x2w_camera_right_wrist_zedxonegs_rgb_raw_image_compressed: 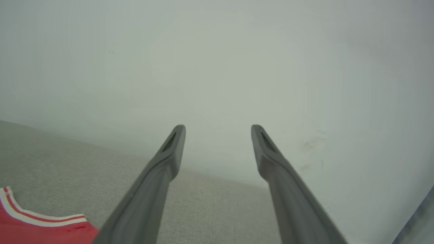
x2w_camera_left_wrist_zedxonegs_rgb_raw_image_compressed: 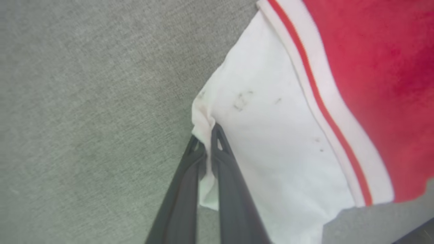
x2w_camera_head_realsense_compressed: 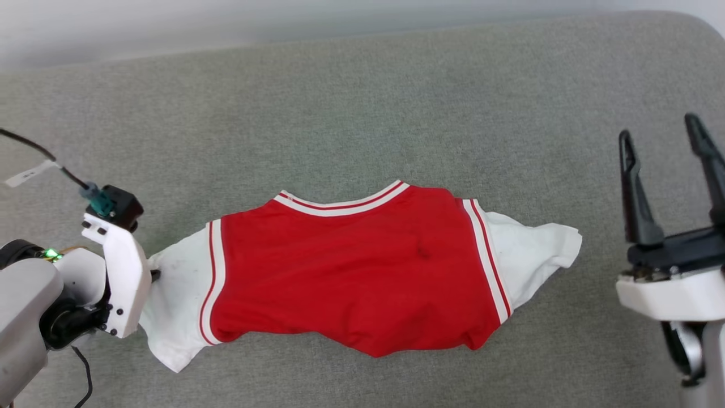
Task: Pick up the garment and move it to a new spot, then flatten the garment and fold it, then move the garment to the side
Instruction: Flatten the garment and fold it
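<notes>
Red-and-white garment (x2w_camera_head_realsense_compressed: 351, 272), one, sleeve (x2w_camera_left_wrist_zedxonegs_rgb_raw_image_compressed: 264, 135) in pinch of left gripper (x2w_camera_left_wrist_zedxonegs_rgb_raw_image_compressed: 206, 137) (right gripper (x2w_camera_head_realsense_compressed: 657, 127) agape)

Indoors: grey upholstered surface (x2w_camera_head_realsense_compressed: 362, 102), pale wall (x2w_camera_right_wrist_zedxonegs_rgb_raw_image_compressed: 217, 51)

Big grey tabletop (x2w_camera_head_realsense_compressed: 351, 107) with a rough woven cloth cover, rounded at the far right corner, plain pale wall (x2w_camera_right_wrist_zedxonegs_rgb_raw_image_compressed: 217, 61) right behind it, a few faint smudges (x2w_camera_right_wrist_zedxonegs_rgb_raw_image_compressed: 310, 147) low on the wall

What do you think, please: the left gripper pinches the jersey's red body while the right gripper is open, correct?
Not quite: the left wrist view shows the left gripper pinching the white sleeve of the jersey; the right gripper is open.
</notes>
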### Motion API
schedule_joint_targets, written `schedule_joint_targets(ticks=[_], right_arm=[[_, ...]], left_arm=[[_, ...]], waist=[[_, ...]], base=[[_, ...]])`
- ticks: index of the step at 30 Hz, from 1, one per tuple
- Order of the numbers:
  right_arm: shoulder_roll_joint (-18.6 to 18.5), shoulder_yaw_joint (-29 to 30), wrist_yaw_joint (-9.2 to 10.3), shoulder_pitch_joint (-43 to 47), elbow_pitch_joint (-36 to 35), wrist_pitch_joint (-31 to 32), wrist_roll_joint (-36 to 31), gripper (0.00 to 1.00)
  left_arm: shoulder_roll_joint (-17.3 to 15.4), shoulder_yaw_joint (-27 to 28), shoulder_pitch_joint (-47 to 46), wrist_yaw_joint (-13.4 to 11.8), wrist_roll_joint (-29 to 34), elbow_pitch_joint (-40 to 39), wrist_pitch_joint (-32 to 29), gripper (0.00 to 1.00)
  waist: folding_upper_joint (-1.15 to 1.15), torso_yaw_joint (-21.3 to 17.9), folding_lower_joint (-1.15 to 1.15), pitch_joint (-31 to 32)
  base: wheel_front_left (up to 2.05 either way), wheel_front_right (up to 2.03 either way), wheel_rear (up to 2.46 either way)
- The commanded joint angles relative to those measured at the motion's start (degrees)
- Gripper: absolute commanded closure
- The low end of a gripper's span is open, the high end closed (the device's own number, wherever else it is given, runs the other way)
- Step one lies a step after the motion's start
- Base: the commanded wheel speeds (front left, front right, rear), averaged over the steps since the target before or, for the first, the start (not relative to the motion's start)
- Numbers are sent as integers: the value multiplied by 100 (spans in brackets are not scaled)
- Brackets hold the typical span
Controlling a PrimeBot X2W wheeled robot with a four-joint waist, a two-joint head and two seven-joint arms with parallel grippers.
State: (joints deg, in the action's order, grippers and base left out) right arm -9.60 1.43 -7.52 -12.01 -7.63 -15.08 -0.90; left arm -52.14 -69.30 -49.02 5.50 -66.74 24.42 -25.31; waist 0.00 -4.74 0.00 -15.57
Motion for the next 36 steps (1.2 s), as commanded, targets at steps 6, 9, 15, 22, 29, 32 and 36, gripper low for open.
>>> schedule_joint_targets(ticks=[6, 9, 15, 22, 29, 32, 36], right_arm=[[-987, -384, 5, -611, 440, 78, 209, 0], [-1672, -977, 6, -999, 827, 864, 742, 0], [-3137, -2609, 6, -1839, 995, 3116, 2358, 0], [-4020, -4073, 6, -2550, 953, 5234, 4161, 0], [-3838, -4774, 5, -3165, 1486, 5812, 4713, 0], [-3640, -5052, 6, -3383, 1904, 5820, 4806, 0], [-3431, -5511, 6, -3589, 2360, 5630, 4818, 0]], left_arm=[[-130, 128, -6, -122, 158, -493, 399, 100], [-211, 142, 8, -239, 225, -764, 486, 100], [-301, 122, 32, -442, 343, -1197, 487, 100], [-334, 142, -80, -595, 454, -1524, 483, 100], [-350, 212, -249, -673, 568, -1716, 531, 100], [-351, 238, -331, -697, 625, -1777, 526, 100], [-273, 238, -426, -676, 679, -1821, 512, 100]], waist=[[0, 123, 0, 274], [0, 153, 0, 328], [0, 206, 0, 322], [0, 297, 0, 158], [0, 379, 0, -181], [0, 412, 0, -327], [0, 498, 0, -504]], base=[[0, 0, 0], [0, 0, 0], [0, 0, 0], [0, 0, 0], [0, 0, 0], [0, 0, 0], [0, 0, 0]])
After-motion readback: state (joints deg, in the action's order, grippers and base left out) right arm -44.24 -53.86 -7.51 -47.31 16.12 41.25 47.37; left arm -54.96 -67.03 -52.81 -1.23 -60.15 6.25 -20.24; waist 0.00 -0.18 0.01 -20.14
